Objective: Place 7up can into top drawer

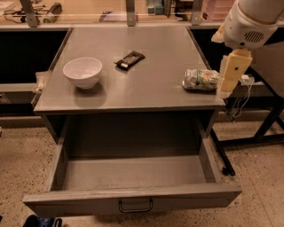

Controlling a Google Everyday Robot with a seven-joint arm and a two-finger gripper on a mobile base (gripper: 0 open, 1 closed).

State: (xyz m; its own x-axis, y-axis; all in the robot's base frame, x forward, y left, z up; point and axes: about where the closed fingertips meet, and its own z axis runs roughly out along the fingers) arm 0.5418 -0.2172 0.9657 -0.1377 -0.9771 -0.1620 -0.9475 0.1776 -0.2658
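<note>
The 7up can point(201, 80) lies on its side near the right edge of the grey metal table top point(146, 88). It is silvery-white with green markings and looks dented. The top drawer point(133, 197) is pulled wide open below the table and its inside shows nothing in it; its small curved handle point(135, 205) sits at the centre of the front panel. My gripper point(231, 73) hangs from the white arm point(250, 20) at the right, just beside the can's right end and a little above the table's corner. It holds nothing that I can see.
A white bowl point(83, 72) stands at the left of the table top. A black remote-like bar point(129, 60) lies near the middle back. A dark table frame with cables point(248, 102) stands to the right. Clutter lines the bench behind point(49, 11).
</note>
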